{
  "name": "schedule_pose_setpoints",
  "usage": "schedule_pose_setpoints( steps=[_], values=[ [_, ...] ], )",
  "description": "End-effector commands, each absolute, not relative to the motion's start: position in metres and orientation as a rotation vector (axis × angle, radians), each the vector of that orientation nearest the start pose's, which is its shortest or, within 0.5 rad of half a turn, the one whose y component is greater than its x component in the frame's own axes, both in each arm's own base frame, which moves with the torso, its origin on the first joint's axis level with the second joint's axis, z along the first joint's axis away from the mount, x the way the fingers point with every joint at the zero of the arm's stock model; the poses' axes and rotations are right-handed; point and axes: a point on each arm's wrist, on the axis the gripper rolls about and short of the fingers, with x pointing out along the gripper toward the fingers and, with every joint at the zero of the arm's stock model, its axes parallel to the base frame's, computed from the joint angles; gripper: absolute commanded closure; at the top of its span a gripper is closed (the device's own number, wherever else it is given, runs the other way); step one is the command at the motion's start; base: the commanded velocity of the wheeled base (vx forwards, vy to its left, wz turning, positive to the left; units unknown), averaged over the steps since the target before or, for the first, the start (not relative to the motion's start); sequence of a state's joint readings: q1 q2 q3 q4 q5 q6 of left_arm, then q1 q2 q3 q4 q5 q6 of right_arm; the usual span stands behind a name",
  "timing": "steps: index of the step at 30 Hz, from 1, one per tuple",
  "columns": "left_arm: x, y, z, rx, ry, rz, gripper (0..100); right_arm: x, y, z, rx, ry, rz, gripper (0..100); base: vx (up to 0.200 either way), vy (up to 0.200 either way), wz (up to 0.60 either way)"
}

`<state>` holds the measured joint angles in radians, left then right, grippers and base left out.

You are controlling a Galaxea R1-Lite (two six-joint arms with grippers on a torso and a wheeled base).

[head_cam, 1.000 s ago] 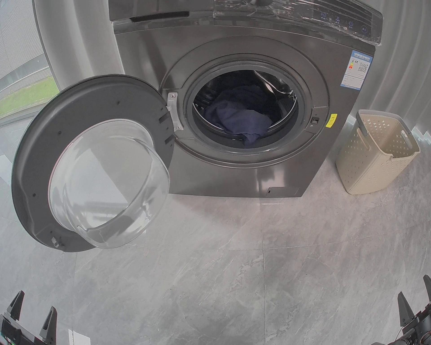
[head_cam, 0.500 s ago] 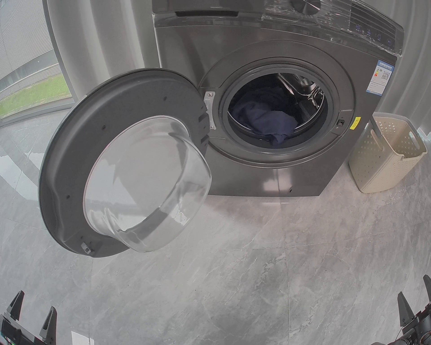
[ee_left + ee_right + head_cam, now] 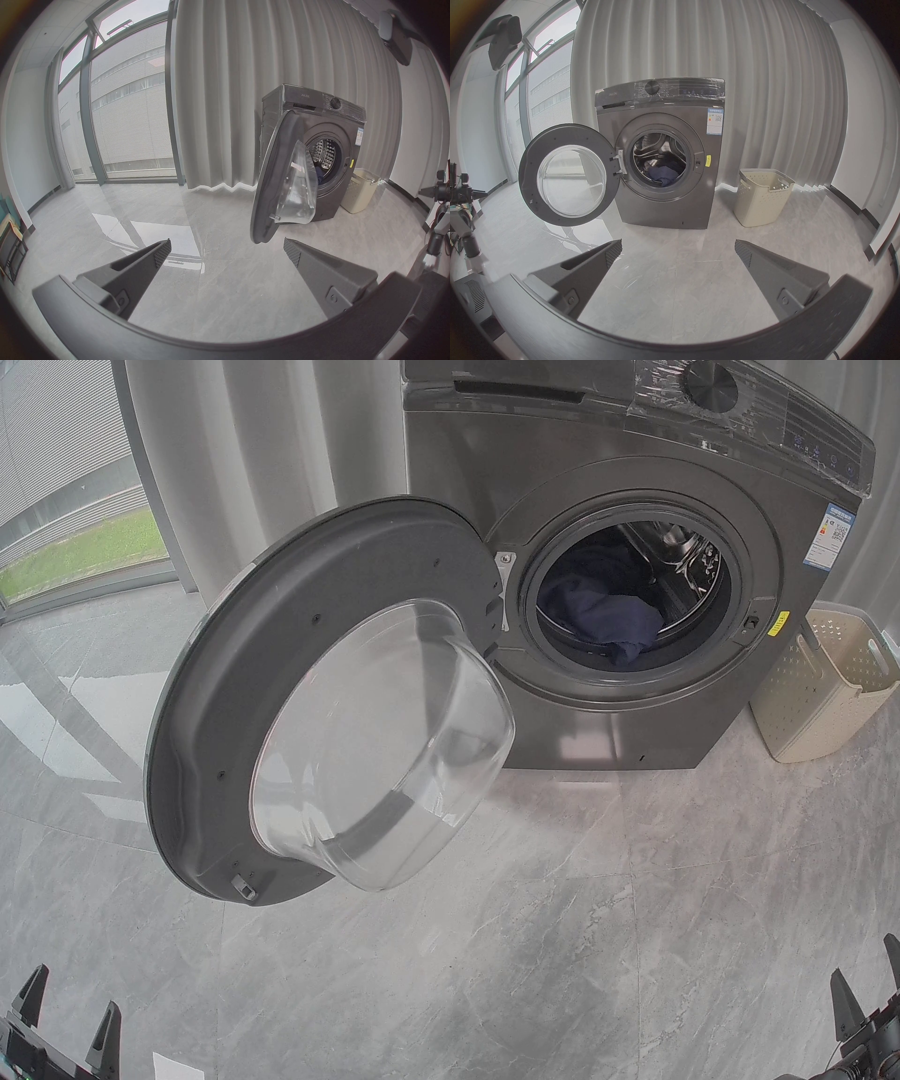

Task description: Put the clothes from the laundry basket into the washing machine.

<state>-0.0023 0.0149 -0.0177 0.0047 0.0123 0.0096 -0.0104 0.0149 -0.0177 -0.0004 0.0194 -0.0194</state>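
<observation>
The door (image 3: pixel 323 679) of the washing machine (image 3: pixel 600 735) stands swung wide to the left and projects toward the near side, barring that flank, while the drum opening (image 3: pixel 637 590) is reachable from the front over the floor (image 3: pixel 562 941), with the laundry basket (image 3: pixel 825 683) just right.

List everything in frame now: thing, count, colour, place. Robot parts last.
washing machine: 1, dark grey, on the floor against the curtain
door: 1, dark grey ring with a clear glass bowl, swung wide open on the machine's left
clothes: one heap, dark blue, inside the drum; number of pieces cannot be told
laundry basket: 1, beige, perforated, on the floor right of the machine
curtain: 1, pale grey, behind the machine
window: 1, left of the curtain
floor: grey marbled tiles
left gripper: 1, black, low and left, jaws open, empty
right gripper: 1, black, low and right, jaws open, empty
</observation>
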Motion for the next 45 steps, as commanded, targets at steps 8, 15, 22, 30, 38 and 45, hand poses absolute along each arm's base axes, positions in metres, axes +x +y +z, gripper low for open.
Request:
schedule_pose_setpoints(
  steps=[8,15,22,30,38,45],
  values=[
    [-0.032,0.0,0.147,-0.056,-0.169,-0.051,0,-0.023,0.001,0.076,-0.02,0.0,0.009,0,0.0,0.0,0.0],
    [0.023,-0.005,0.181,-0.043,0.053,-0.217,0,-0.023,0.001,0.076,-0.02,0.0,0.009,0,0.0,0.0,0.0],
    [0.08,-0.011,0.216,-0.058,0.073,-0.343,0,-0.023,0.001,0.076,-0.021,0.0,0.009,0,0.0,0.0,0.0],
    [0.117,-0.024,0.236,-0.061,0.123,-0.517,0,-0.023,0.001,0.076,-0.021,0.0,0.009,0,0.0,0.0,0.0],
    [0.148,-0.046,0.244,-0.057,0.128,-0.622,0,-0.023,0.001,0.076,-0.021,0.001,0.009,0,0.0,0.0,0.0],
    [0.132,-0.076,0.252,-0.126,0.109,-0.848,0,-0.023,0.001,0.076,-0.021,0.0,0.009,0,0.0,0.0,0.0]
  ],
)
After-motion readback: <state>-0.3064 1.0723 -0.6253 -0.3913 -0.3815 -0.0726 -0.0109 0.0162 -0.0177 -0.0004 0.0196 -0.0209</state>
